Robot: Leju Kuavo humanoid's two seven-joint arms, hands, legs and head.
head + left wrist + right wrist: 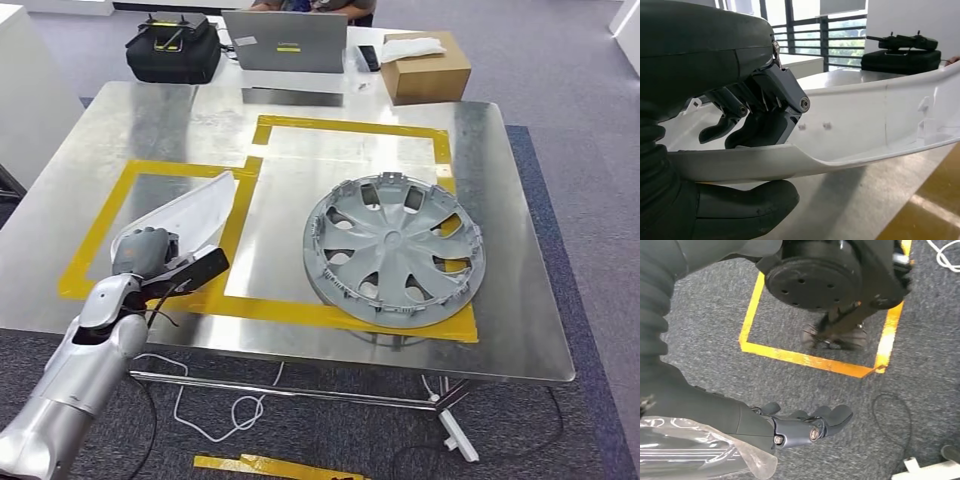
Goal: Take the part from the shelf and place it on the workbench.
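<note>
Silver arm [72, 385], dk grey hand [143, 250], ribbed cover.

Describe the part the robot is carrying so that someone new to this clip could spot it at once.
On the steel workbench, look to the left yellow-taped rectangle. Over its near edge the left hand grips a long, curved white plastic panel. Unlike the round grey wheel cover beside it, it is white and elongated.

The white part [866, 125] runs off the left wrist picture's edge (far end unseen).

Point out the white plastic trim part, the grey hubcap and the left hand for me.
White plastic trim part [198, 205], head view, its upper panel.
Grey plastic hubcap [393, 245], head view, its centre hub.
Left hand [143, 250], head view, its grey back.
</note>
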